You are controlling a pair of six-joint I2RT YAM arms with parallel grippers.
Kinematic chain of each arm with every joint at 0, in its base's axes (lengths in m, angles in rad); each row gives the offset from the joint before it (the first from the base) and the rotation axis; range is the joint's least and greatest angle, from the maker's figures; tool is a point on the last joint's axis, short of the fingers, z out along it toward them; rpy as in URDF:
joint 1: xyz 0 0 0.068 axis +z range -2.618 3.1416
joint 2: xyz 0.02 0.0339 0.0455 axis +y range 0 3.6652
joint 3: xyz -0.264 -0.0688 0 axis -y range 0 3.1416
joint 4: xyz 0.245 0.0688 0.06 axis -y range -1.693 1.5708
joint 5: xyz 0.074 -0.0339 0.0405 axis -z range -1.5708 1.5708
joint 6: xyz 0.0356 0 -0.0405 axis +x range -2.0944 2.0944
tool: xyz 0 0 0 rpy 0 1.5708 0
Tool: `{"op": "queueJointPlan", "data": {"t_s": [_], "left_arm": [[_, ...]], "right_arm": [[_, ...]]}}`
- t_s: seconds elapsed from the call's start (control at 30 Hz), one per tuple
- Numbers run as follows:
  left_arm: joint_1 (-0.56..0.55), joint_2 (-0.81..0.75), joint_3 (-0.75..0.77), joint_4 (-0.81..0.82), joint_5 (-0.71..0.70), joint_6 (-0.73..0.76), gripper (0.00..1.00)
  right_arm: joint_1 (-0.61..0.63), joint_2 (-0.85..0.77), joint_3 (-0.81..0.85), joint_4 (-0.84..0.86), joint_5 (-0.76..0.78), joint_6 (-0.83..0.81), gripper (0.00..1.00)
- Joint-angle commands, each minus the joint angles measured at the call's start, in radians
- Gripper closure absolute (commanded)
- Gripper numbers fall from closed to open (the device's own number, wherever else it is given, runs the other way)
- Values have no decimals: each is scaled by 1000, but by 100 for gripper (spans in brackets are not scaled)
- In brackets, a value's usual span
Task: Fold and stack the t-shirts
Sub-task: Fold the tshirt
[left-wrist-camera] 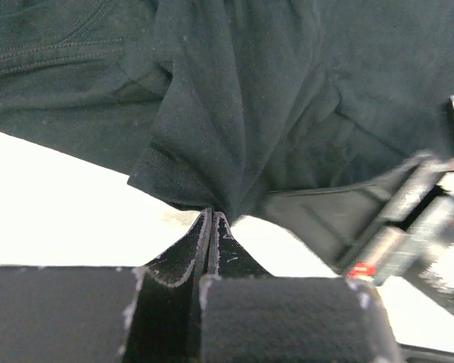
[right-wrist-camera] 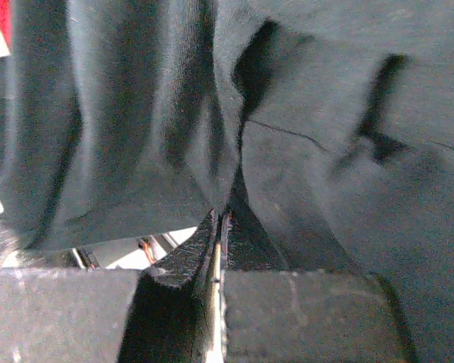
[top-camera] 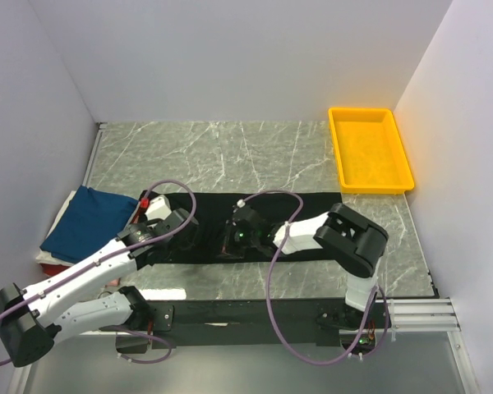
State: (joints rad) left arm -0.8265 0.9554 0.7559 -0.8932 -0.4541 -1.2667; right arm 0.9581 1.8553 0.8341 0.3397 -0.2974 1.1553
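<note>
The black t-shirt (top-camera: 304, 205) lies as a long band across the middle of the table. My left gripper (top-camera: 183, 230) is shut on its near edge at the left; in the left wrist view the fingertips (left-wrist-camera: 212, 215) pinch a bunched fold of the black cloth (left-wrist-camera: 234, 113). My right gripper (top-camera: 232, 238) is shut on the same shirt near its middle; in the right wrist view the jaws (right-wrist-camera: 223, 215) close on black cloth (right-wrist-camera: 136, 113). A folded navy-blue t-shirt (top-camera: 89, 220) sits at the left edge on a stack showing red (top-camera: 43, 258) beneath.
A yellow plastic tray (top-camera: 370, 150) stands at the back right. White walls close in the left, back and right sides. The marble tabletop (top-camera: 222, 152) stretches behind the shirt. Purple cables loop over both arms.
</note>
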Motion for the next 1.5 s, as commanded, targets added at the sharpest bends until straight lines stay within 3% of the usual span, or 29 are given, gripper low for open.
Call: {"op": "queueJointPlan", "data": {"t_s": [0.0, 0.23, 0.47, 0.57, 0.6, 0.67, 0.7, 0.77, 0.9, 1.1, 1.47], "left_arm": [[-5, 26, 28, 28, 35, 79, 99], [-5, 94, 59, 57, 89, 194, 99], [-6, 146, 46, 111, 157, 253, 92], [-6, 143, 25, 122, 161, 234, 78], [-6, 134, 20, 125, 164, 221, 64], [-6, 118, 22, 119, 155, 198, 48], [-5, 96, 22, 116, 149, 173, 35], [-5, 71, 17, 90, 105, 132, 26], [24, -1, -4, 40, 48, 5, 31], [150, -27, -102, 88, 77, -39, 42], [236, 37, -207, 279, 98, -8, 41]], "right_arm": [[-39, -88, -38, -47, 32, -48, 100], [-104, -168, -89, -88, 35, -95, 100], [-133, -197, -87, -151, 66, -144, 100], [-134, -189, -75, -169, 67, -163, 100], [-134, -182, -73, -171, 67, -166, 100], [-134, -171, -66, -174, 60, -172, 100], [-134, -168, -64, -174, 60, -175, 100], [-136, -154, -56, -171, 50, -181, 100], [-136, -139, -46, -173, 43, -189, 100], [-136, -125, -32, -176, 35, -204, 100], [-136, -110, -10, -177, 14, -220, 100]]}}
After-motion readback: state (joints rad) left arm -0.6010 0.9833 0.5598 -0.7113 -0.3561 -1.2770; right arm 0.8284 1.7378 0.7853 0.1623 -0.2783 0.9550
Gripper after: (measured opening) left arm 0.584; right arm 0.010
